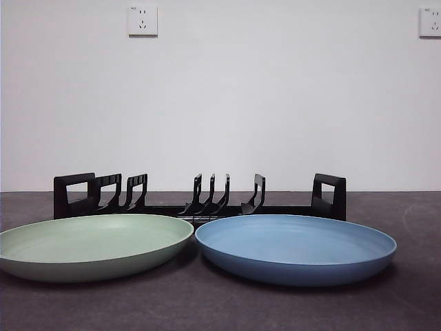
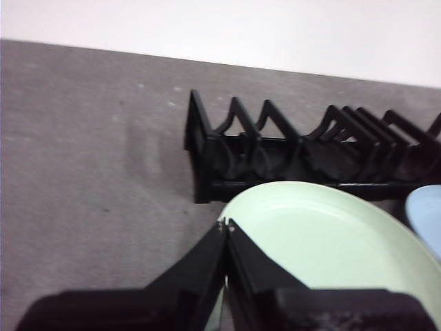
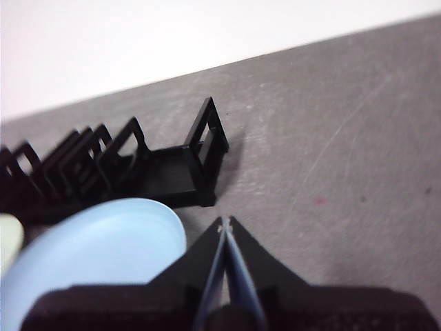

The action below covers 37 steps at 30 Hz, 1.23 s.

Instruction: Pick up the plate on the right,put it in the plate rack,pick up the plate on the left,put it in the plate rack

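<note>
A blue plate (image 1: 296, 247) lies flat on the right of the dark table, a green plate (image 1: 93, 245) on the left, their rims nearly touching. Behind them stands the black plate rack (image 1: 200, 200), with no plate between its prongs. My left gripper (image 2: 227, 225) is shut, held above the green plate's (image 2: 324, 234) outer rim, near the rack's left end (image 2: 207, 158). My right gripper (image 3: 224, 225) is shut too, hovering by the blue plate's (image 3: 96, 255) outer edge near the rack's right handle (image 3: 207, 148). Neither arm shows in the front view.
A white wall with two sockets (image 1: 142, 21) rises behind the table. Bare dark table surface (image 3: 344, 172) stretches to the right of the rack, and more bare table (image 2: 83, 158) lies to its left.
</note>
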### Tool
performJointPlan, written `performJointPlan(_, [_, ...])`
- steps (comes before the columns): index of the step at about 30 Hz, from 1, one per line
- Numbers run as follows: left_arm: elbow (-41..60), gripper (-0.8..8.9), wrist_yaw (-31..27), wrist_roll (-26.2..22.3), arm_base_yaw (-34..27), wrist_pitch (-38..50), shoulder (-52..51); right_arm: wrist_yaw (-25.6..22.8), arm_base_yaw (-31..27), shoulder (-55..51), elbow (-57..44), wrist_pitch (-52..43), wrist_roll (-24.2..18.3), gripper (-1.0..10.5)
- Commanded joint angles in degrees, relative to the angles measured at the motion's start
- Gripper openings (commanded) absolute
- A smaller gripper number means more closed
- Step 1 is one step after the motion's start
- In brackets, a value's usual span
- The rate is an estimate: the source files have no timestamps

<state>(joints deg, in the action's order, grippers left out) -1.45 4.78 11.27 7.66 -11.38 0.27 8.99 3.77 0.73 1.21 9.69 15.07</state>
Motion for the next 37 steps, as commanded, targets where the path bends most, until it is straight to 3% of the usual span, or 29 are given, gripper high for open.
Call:
performJointPlan(1, [0.22,-0.07,2.45,2.73,-0.15,0.72,-0.15,0.13,0.07,0.09,-0.72,-0.44,8.96,0.0])
performJointPlan(9, [-7.37,-0.07,3.3,5.25,-0.13,0.07,3.37,-0.33,0.04,3.96,4.81,-0.52,9.9,-0.1])
performJointPlan(15, [-15.93,-0.08,6.27,4.98,-0.15,-0.24,15.65,0.15,0.04,16.28,14.21,-0.33,9.7,-0.1])
performJointPlan(25, [-28.61,-0.04,18.1,3.45,-0.13,-0.7,40.98,13.7,0.04,42.53,30.21,3.8,2.29,0.0])
performJointPlan(31, [-31.67,-0.01,27.04,3.5,-0.13,-0.61,49.66,16.63,0.07,53.59,36.48,12.92,-4.33,0.1])
performJointPlan(33, [-31.74,0.03,27.12,3.56,-0.09,-0.68,50.97,16.61,0.07,55.67,37.27,14.12,-5.66,0.8])
performJointPlan(35, [-31.74,1.95,26.71,3.61,-0.09,-0.57,51.71,16.55,0.07,57.22,37.42,14.25,-6.14,2.6])
performJointPlan(36, [-31.74,3.19,26.21,3.82,-0.09,-0.17,51.71,16.46,0.07,57.72,37.42,14.23,-6.16,2.9])
performJointPlan(37, [-31.82,3.33,25.42,3.82,-0.09,0.15,51.71,16.33,0.07,58.01,37.42,14.23,-6.21,2.8])
